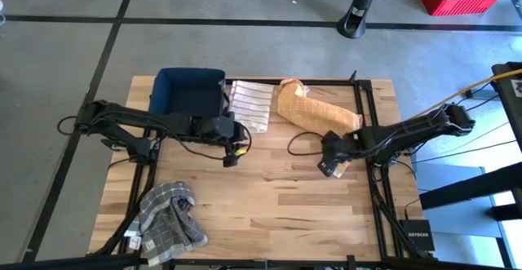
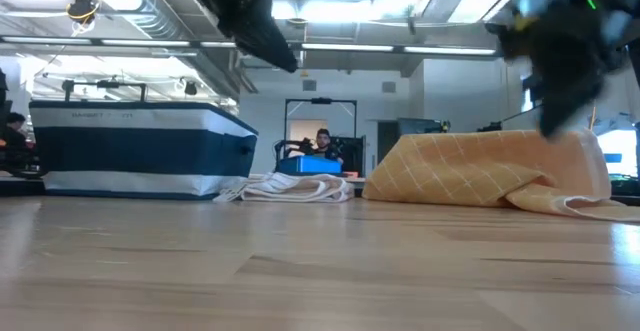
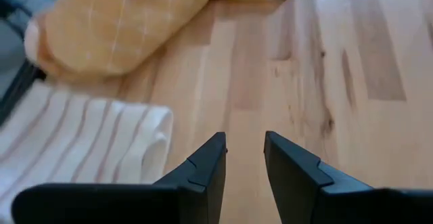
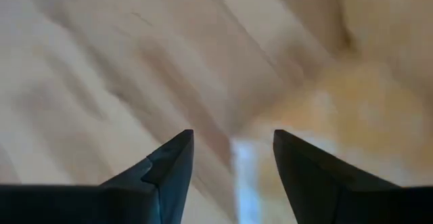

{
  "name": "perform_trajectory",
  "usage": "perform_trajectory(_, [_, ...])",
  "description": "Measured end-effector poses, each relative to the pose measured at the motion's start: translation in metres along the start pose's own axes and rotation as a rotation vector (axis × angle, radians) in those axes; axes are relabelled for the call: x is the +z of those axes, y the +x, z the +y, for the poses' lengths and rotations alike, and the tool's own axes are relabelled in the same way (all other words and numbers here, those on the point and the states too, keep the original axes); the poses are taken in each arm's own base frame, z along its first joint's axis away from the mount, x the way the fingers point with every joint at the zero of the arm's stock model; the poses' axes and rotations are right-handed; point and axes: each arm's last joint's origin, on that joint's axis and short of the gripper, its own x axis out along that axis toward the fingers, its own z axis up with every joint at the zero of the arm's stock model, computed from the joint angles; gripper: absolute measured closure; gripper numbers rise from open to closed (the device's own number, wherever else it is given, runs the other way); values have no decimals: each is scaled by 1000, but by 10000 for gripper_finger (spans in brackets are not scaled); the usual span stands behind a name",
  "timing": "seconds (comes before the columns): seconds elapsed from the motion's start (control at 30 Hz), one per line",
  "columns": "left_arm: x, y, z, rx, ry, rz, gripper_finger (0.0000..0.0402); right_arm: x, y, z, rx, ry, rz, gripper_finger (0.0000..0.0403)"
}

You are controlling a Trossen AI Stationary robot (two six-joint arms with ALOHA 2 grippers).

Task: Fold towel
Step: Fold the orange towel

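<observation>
A yellow towel (image 1: 314, 107) with a thin white grid lies bunched at the table's far right of centre; it also shows in the low view (image 2: 480, 171). A folded white striped towel (image 1: 249, 105) rests flat beside it. My left gripper (image 1: 232, 154) hangs open over bare wood just near of the striped towel (image 3: 81, 143), with nothing between its fingers (image 3: 210, 163). My right gripper (image 1: 330, 168) is open above the table beside the yellow towel's near right end (image 4: 352, 109), pointing steeply down.
A dark blue bin (image 1: 192, 90) stands at the far left. A grey checked towel (image 1: 170, 215) lies crumpled at the near left corner. Black frame rails (image 1: 367, 99) edge the table. Bare wood spreads across the table's middle and near right (image 1: 285, 205).
</observation>
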Motion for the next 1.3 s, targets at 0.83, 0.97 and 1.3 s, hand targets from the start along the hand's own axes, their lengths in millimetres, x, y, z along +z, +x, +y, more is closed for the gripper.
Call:
perform_trajectory(0.83, [-3,0,0,-2,-23,35,306,-31,72,-19,-15,196,-198,265])
perform_trajectory(0.97, [-3,0,-1,-2,-23,35,306,-19,62,2,169,-55,-197,365])
perform_trajectory(1.3, [-2,0,0,-3,-30,24,306,41,-33,66,327,-414,-562,397])
